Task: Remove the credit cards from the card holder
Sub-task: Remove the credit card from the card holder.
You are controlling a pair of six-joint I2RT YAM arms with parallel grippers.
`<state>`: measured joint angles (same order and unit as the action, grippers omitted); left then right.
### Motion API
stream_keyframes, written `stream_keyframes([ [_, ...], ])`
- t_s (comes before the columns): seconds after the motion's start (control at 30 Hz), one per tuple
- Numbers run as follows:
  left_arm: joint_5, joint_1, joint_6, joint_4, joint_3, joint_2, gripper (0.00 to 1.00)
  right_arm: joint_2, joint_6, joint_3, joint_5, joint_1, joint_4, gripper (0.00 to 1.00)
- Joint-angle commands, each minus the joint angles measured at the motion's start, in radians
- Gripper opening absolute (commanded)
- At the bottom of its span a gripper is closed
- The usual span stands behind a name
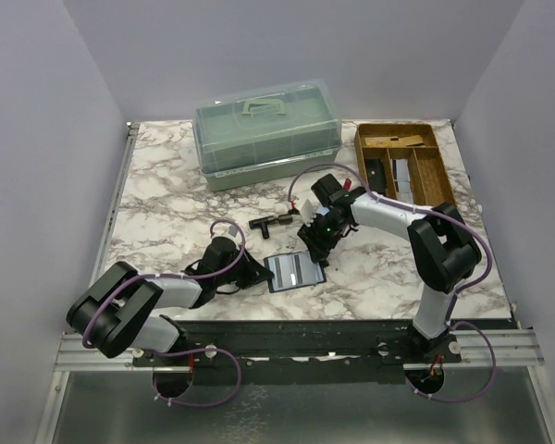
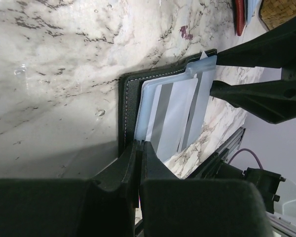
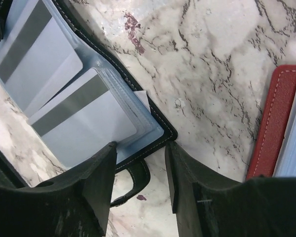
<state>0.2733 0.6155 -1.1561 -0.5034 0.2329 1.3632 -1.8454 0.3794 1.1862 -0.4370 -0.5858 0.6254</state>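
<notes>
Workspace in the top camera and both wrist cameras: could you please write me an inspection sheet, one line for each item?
Surface: marble-patterned table, one small dark red stain.
Job's things: black card holder lies open; pale blue credit cards with grey stripes sit in its clear sleeves.
Clutter: green lidded box, wooden tray holding small items, red wallet, black T-shaped part.
Hands: left hand shut at the holder's edge; right hand open, a holder corner between its fingers.
Cables: purple cables loop along both arms, none on the cards.
Surroundings: plain grey walls; metal rail under the arm bases.
</notes>
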Motion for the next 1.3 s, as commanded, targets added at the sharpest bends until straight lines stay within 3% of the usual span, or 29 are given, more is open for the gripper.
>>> stream_keyframes([
  [0.0,0.010,0.001,0.002,0.024,0.032,0.040,0.02,-0.033,0.022,-0.013,0.087,-0.057,-0.025,0.50],
  [0.23,0.021,0.001,0.024,0.037,0.050,0.070,0.00,-0.040,0.017,-0.022,0.186,-0.074,-0.050,0.50],
  [0.47,0.005,0.002,0.067,0.154,0.071,0.061,0.00,-0.019,0.029,-0.034,0.268,-0.086,-0.081,0.51],
  [0.77,-0.015,0.010,0.081,0.247,0.124,0.038,0.00,-0.024,0.029,-0.034,0.234,-0.131,-0.081,0.52],
  [1.27,-0.151,0.127,0.045,0.318,0.203,0.070,0.00,-0.035,0.019,-0.028,0.210,-0.145,-0.071,0.56],
])
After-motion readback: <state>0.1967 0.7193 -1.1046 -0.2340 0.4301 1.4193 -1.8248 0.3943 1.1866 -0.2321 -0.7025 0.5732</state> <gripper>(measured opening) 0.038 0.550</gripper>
